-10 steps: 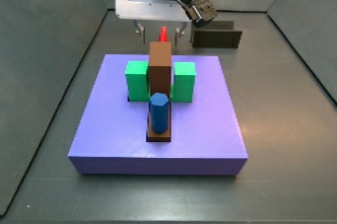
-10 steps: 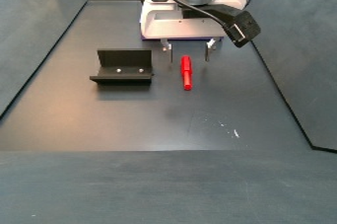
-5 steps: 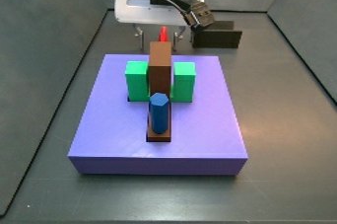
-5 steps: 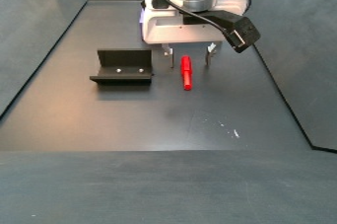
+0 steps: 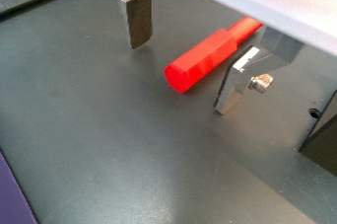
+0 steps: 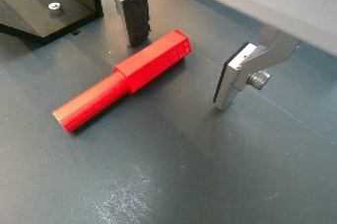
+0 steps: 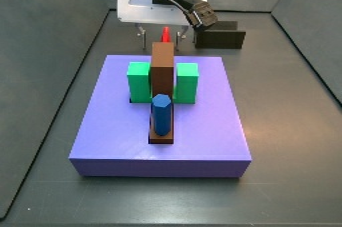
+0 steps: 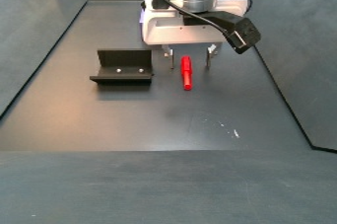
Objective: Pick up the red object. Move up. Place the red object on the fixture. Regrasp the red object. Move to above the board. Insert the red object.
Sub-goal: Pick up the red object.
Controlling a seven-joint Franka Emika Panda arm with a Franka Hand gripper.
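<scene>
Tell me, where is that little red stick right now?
The red object lies flat on the dark floor in a side view, with the fixture off to one side. The open pincer straddles one end of it, fingers not touching.

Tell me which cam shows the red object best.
A wrist view: the whole red object lies on the floor between the open gripper fingers. Another wrist view crops its far end; one side view shows it small, the other only a tip behind the brown bar.

Even, soft light fills all views, shadows under the gripper (image 8: 190, 64) are faint, the floor (image 6: 184, 169) shows mild sheen, and wrist-view edges look slightly blurred, perhaps.
</scene>
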